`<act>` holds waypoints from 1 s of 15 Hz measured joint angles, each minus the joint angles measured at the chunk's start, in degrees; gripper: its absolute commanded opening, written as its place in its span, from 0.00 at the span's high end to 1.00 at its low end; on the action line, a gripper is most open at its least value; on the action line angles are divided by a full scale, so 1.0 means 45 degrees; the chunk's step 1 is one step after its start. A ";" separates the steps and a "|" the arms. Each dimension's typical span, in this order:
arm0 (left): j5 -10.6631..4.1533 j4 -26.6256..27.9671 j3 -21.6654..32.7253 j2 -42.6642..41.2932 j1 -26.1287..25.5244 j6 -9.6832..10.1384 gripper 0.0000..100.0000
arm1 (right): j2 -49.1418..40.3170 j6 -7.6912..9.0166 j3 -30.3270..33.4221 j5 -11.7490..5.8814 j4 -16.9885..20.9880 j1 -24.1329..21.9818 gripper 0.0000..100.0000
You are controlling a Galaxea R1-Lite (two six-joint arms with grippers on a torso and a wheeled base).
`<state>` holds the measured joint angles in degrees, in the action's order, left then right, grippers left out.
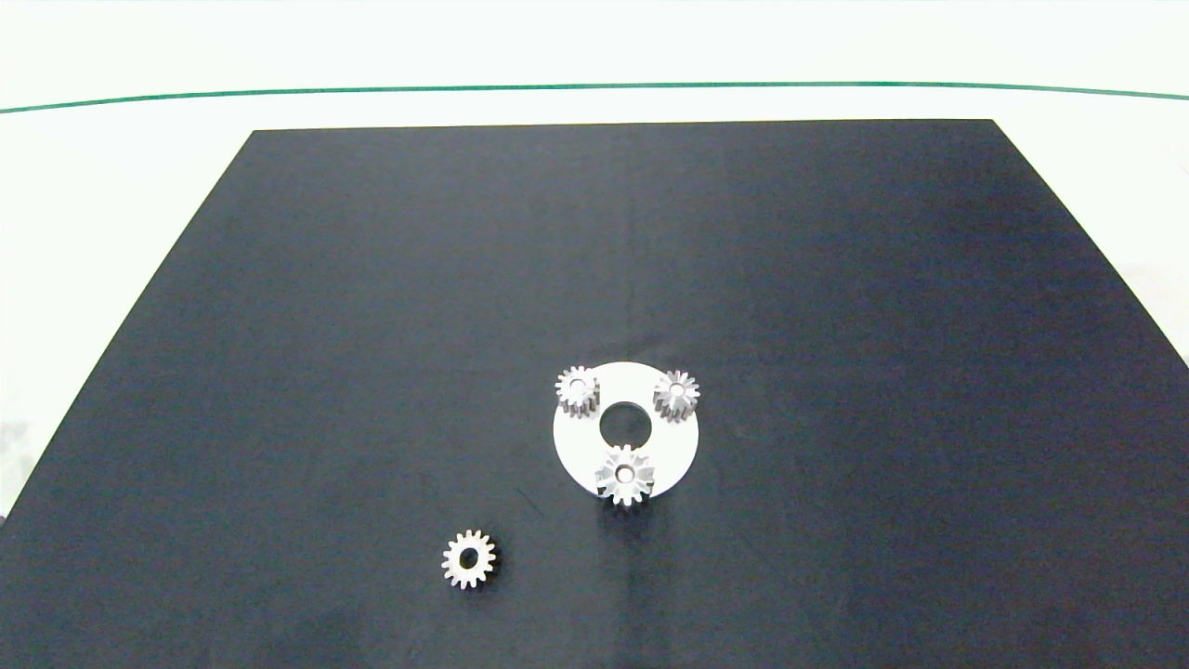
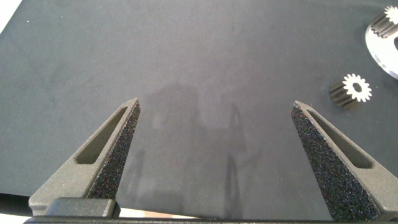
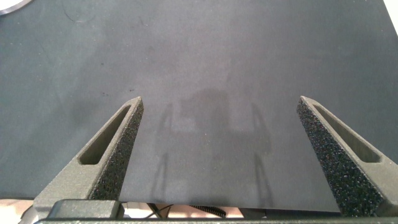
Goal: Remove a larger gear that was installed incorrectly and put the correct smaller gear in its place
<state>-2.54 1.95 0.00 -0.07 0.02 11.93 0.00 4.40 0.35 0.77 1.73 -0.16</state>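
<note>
Grippers, left (image 2: 216, 106) and right (image 3: 219, 101), hover spread wide over bare black mat (image 1: 279, 325), grasping nothing. Larger gear (image 1: 625, 475) sits on the white disc (image 1: 581, 446); smaller gear (image 1: 468, 558) lies apart.

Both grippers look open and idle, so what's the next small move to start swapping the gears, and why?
Probably bring the open right gripper over the larger gear, which sits on the white disc beside two small gears. It must come off before the smaller gear, loose on the black mat, goes on. The left gripper hangs open nearby.

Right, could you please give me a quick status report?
Both hands, left and right, open, empty. Star-toothed silver larger gear on white disc. Blunt-toothed small gear loose on mat. Nothing obstructing.
</note>
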 measured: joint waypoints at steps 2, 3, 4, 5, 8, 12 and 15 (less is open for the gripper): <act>-0.0141 0.0320 0.0555 0.0033 0.0005 -0.0033 0.00 | 0.0089 -0.0011 0.0038 -0.0103 0.0030 -0.0057 0.00; -0.0190 0.0924 0.1235 0.0108 0.0000 -0.0049 0.00 | 0.0214 0.0092 0.0111 -0.0206 0.0087 -0.0152 0.00; -0.0230 0.1913 0.2099 0.0260 -0.0005 -0.0119 0.00 | 0.0371 0.0149 0.0293 -0.0317 0.0135 -0.0268 0.00; -0.0257 0.3069 0.3075 0.0485 -0.0005 -0.0284 0.00 | 0.0610 0.0179 0.0642 -0.0385 0.0360 -0.0360 0.00; -0.0317 0.6071 0.6480 0.2091 -0.0005 -0.0704 0.00 | 0.2202 0.0368 0.3015 -0.0536 0.1539 -0.0593 0.00; -0.0593 0.8460 1.1275 0.6036 0.0355 -0.1582 0.00 | 0.5651 0.1132 0.7266 -0.0794 0.3882 -0.0772 0.00; -0.0745 1.0706 1.5116 0.9143 0.0723 -0.2097 0.00 | 0.8585 0.1550 1.0549 -0.1341 0.5876 -0.0883 0.00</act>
<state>-5.89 50.13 68.02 41.07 3.28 2.50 38.63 11.37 47.82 -5.27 28.17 -4.13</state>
